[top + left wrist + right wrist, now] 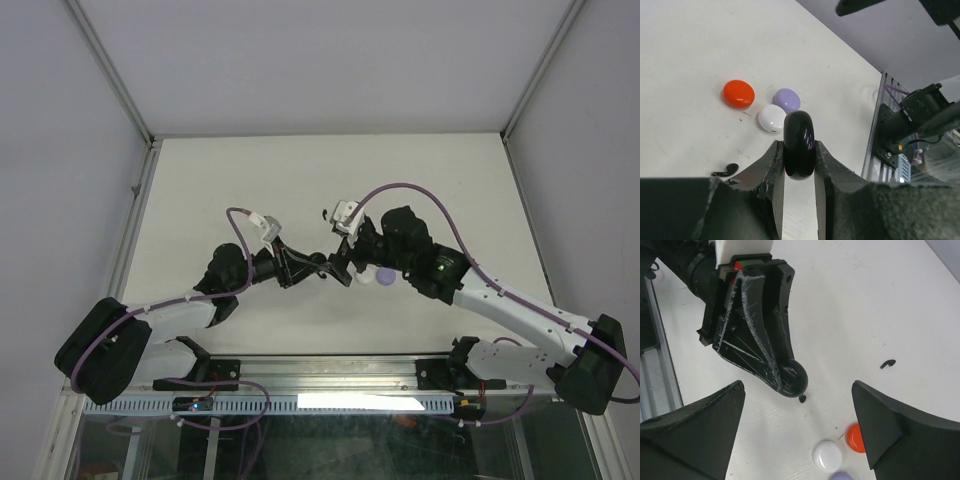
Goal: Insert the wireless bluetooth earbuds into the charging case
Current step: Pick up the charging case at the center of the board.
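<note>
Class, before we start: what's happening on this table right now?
The left gripper is shut on a round black charging case, holding it on edge. The right gripper faces it with its jaws wide open, holding nothing. A black earbud lies loose on the table, and the red case, white case and lilac case sit grouped together.
</note>
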Available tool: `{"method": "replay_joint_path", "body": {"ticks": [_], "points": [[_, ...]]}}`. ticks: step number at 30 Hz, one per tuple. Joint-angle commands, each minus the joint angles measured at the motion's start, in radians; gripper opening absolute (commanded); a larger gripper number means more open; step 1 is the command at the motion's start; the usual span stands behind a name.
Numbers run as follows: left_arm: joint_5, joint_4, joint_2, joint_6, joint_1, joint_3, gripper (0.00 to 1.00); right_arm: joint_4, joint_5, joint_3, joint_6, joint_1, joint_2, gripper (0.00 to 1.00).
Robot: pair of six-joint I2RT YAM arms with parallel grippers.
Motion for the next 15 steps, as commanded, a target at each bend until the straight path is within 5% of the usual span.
{"method": "replay_joint_path", "body": {"ticks": [1, 6, 15], "points": [[0.043, 0.25, -0.031, 0.16, -0.007, -0.043, 0.01, 0.049, -0.17, 0.036, 0.075, -0.077, -0.029, 0.92], [0.107, 0.374, -0.035, 0.216, -0.007, -0.094, 0.01, 0.126, -0.398, -0.006, 0.148, -0.183, -0.02, 0.89], [0.259, 0.369, -0.043, 0.263, -0.006, -0.071, 0.0, 0.139, -0.663, 0.015, 0.153, -0.241, 0.09, 0.73]]}}
